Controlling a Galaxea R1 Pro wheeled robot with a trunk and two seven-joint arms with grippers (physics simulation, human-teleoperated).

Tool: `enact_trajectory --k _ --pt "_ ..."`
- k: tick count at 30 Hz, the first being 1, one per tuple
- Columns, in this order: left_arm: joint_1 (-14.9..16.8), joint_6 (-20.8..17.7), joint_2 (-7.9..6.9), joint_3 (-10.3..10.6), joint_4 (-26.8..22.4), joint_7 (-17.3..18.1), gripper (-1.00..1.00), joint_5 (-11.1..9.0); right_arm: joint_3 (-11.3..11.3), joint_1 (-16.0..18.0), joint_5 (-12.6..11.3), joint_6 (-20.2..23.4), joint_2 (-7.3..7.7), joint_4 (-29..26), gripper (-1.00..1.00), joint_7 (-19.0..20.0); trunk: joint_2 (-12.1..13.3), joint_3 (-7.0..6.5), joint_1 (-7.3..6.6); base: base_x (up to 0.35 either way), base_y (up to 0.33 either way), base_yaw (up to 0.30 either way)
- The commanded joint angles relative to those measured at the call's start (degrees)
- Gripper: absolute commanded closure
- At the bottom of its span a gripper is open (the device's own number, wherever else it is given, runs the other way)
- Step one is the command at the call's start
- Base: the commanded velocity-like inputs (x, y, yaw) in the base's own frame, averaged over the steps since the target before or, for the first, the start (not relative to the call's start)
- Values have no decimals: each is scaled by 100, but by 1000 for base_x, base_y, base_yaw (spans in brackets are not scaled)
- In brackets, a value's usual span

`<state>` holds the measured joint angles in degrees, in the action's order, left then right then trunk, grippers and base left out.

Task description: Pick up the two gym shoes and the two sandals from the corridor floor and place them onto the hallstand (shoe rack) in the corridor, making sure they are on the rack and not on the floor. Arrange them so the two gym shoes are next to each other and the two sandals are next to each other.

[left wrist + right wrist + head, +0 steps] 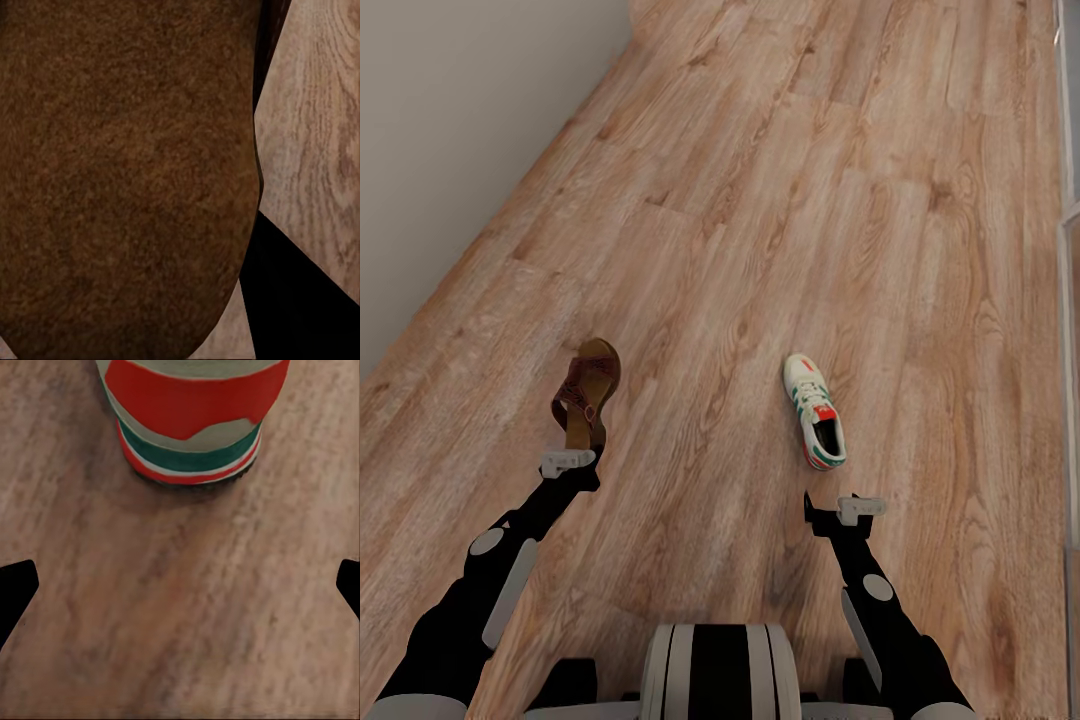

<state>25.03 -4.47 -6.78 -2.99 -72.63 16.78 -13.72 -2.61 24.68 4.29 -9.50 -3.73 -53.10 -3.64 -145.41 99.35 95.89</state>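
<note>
Sandal is hanging in left gripper, clamped at heel, lifted off corridor floor. Gym shoe is lying just ahead of right gripper, jaws wide. Risk: heel-only grip, sandal prob. slipping w/ base motion.

The corridor floor is light brown wood-grain planking. One gym shoe lies flat on it, sole down, red-orange heel toward the robot. A brown sandal is well apart from the shoe, on the wall's side.
</note>
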Motion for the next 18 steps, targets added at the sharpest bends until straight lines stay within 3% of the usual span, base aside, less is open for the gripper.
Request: enact_trajectory --k 1,14,18 --pt "2 -46 1 -9 -5 26 100 -61 -12 2 46 -13 -5 4 -100 -14 -3 33 2 0 0 0" --pt "2 -39 1 -17 -5 21 100 -60 -12 2 46 -11 -5 1 -100 -14 -4 78 4 0 0 0" --pt "2 -45 1 -10 -5 18 100 -61 -10 2 46 -9 -4 1 -100 -14 -4 79 4 156 0 0"
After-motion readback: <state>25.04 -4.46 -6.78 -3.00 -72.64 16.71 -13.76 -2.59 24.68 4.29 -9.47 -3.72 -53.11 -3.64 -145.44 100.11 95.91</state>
